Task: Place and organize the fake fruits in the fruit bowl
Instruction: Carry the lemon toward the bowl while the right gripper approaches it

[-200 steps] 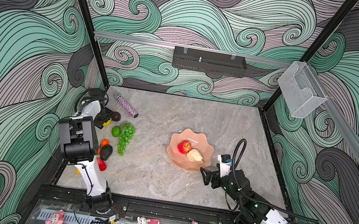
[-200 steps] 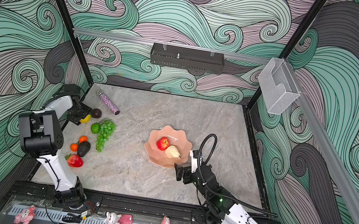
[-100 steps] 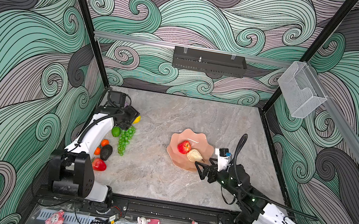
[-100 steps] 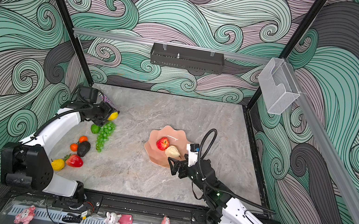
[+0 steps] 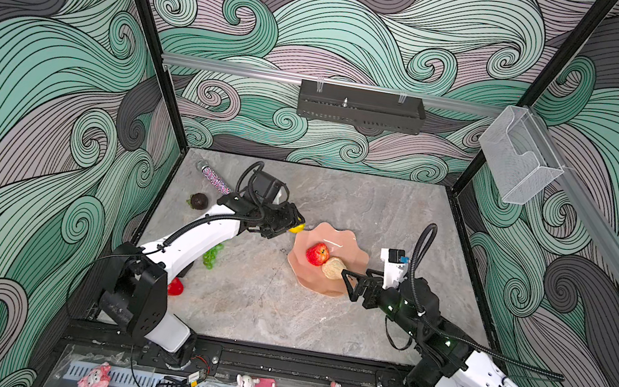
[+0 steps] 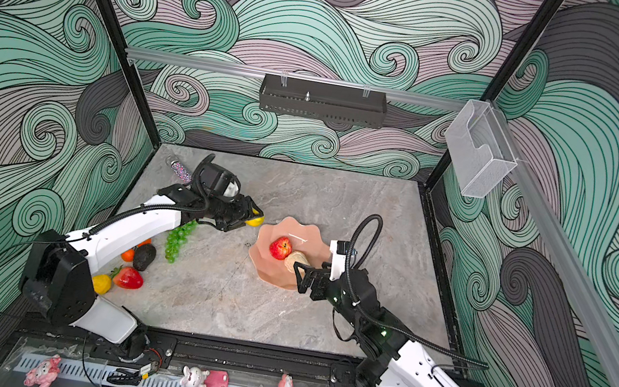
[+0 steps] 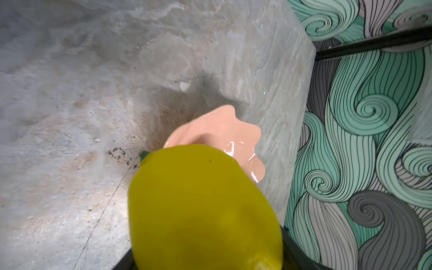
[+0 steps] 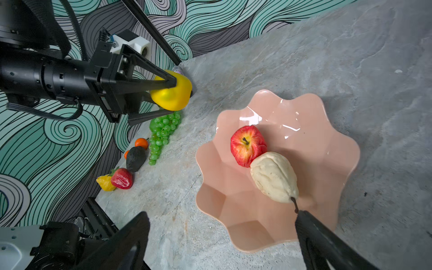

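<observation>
The left gripper (image 6: pixel 250 215) clamps one lemon (image 8: pixel 171 94) just beside the fruit bowl (image 5: pixel 349 247), at its left rim. The right gripper (image 5: pixel 346 284) gapes wide and empty over the bowl's near rim. Inside the bowl, one apple (image 5: pixel 317 253) touches one pear (image 5: pixel 333 267). Well left of the bowl lie one grape bunch (image 6: pixel 177 239), one avocado (image 6: pixel 144 257), two oranges (image 8: pixel 141 143), one strawberry (image 6: pixel 128 277), one second lemon (image 6: pixel 101 283) and one mangosteen (image 5: pixel 198 201).

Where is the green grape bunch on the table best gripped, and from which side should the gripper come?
Probably across the wide half of the grape bunch, coming from straight above, with the jaws closing over its short width. It lies flat on the table and tapers to a thin tail, which gives little to hold. The avocado lies close beside that tail.
</observation>
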Tool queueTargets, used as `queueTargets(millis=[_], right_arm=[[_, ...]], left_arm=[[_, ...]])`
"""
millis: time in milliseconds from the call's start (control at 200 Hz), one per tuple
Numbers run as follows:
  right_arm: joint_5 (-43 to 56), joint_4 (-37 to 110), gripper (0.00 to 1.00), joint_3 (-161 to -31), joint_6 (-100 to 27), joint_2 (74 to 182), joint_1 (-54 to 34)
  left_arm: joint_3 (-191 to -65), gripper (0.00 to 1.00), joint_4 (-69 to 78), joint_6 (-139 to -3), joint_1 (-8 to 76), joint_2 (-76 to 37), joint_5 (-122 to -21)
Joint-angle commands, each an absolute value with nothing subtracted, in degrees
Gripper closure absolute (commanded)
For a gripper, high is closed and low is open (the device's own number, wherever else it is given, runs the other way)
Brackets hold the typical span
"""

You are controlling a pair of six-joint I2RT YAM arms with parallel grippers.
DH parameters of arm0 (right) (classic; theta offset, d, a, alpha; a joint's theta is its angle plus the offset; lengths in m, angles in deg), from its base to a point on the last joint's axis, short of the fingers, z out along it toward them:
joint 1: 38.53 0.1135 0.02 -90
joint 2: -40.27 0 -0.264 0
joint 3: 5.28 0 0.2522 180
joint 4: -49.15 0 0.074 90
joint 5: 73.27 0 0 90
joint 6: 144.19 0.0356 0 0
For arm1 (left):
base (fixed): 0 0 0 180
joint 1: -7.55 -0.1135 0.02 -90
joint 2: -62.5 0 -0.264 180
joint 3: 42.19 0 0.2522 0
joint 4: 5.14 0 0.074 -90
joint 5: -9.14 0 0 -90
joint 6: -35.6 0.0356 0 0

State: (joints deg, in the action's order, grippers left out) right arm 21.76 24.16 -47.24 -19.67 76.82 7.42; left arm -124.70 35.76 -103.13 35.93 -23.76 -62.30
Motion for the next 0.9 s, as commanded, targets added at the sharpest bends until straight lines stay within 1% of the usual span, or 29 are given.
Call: queueTargets(millis=[0,135,305,540,766,896], right_arm=[[24.2,12.7,0.02,-50.2,-16.7,74.4,6.8],[23.7,6.3,0.03,-53.5,-16.1,72.8,4.8],[18.5,2.9,0.03,-56.9,-15.6,74.5,0.8],[13.5,3.6,0.03,-59.9,-15.0,78.0,-0.8],[5.8,10.6,0.04,-59.0,-12.0,81.2,-0.7],[4.0,12.2,0.05,-58.6,-10.7,83.0,-0.5]], left_arm=[[-124.8,0.43,30.2,-92.9,39.7,-23.9,-62.7],[-121.6,0.43,23.9,-85.2,44.4,-23.6,-64.3],[-117.1,0.44,14.4,-74.5,49.9,-23.4,-64.5],[-108.0,0.46,-0.6,-63.1,54.1,-20.6,-60.4],[-103.2,0.46,-6.2,-56.2,58.1,-19.3,-59.8],[-102.6,0.45,-6.7,-54.4,59.6,-19.3,-60.5]])
